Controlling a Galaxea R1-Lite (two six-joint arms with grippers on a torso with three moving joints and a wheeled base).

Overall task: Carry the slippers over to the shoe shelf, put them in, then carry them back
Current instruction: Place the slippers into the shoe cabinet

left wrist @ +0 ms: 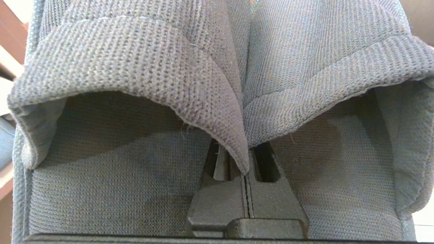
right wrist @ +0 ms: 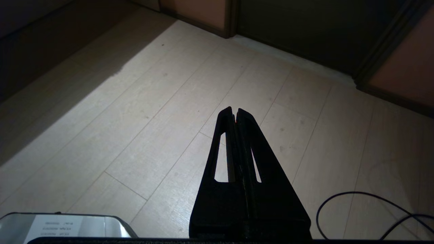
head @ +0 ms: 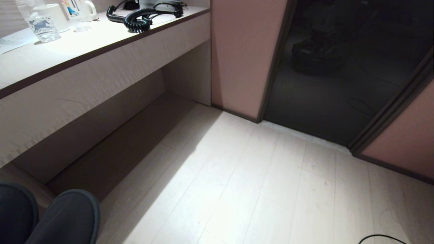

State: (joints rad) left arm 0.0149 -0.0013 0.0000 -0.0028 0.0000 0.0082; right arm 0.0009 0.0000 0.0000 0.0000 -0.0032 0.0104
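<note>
Between the pressed-together fingers of the left tool (left wrist: 247, 176) sit the inner edges of the slippers (left wrist: 217, 84), both pinched at once where the two uppers meet. Their grey-blue knit fills the left wrist view on either side of the tool, openings facing the camera and darker insoles just beyond the fingertips. From the head camera only the two rounded toes (head: 51, 217) show, low at the robot's left, over the floor (head: 257, 183) (the tool itself is hidden there).

Well apart on the robot's right, the right tool (right wrist: 234, 113) hangs over pale floorboards with its fingers pressed together on nothing. A thin black cable (right wrist: 369, 210) loops on the boards near it, and a silvery box with a label (right wrist: 64, 225) lies to its other side.

Farther out from the left tool, a long pale bench (head: 101, 44) runs along the wall, carrying a plastic bottle (head: 39, 20), a white kettle (head: 89, 10) and a coiled black cord (head: 137, 20). Beyond the right tool a dark doorway (head: 342, 67) opens between pinkish wall panels.
</note>
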